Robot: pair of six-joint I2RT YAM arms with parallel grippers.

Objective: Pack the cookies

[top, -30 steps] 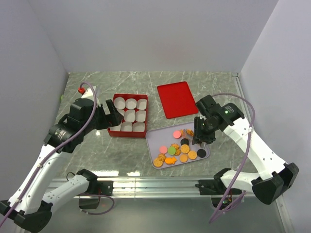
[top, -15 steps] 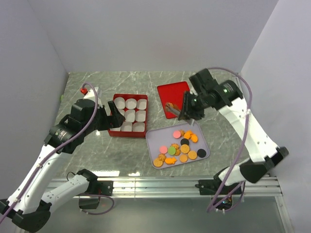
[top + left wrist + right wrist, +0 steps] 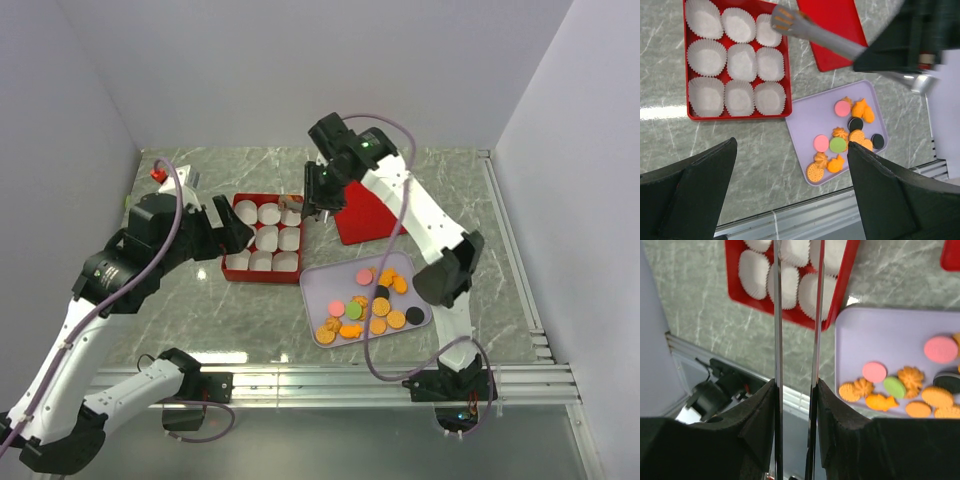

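Top external view, against a second ago: no more hovering over the lilac tray (image 3: 315, 290) for the right claw (image 3: 320, 190). Swung instead across the red lid (image 3: 365, 205) to the far right corner of the red box (image 3: 262, 277), above the white paper cups (image 3: 268, 213). Reads as a transfer under way: one piece lifted out, not yet dropped into a cup.

Clamped partway shut on a pair of metal tongs (image 3: 777, 315), with both blades running out between the padded fingers. Pinched at the tong tips, in the left wrist view, a small orange cookie (image 3: 782, 15), hanging over the box's corner cup.

Rest of the cookies (image 3: 370, 305) lying on the tray, toward the front of the counter (image 3: 250, 320), just beside the box but outside it. Cups seemingly all bare.

On the other side, left claw (image 3: 791, 146) spread wide, holding nothing, touching nothing, poised beside the left wall of the box.

Judged barely begun: nearly the whole heap left to shift, probably one piece at a time.
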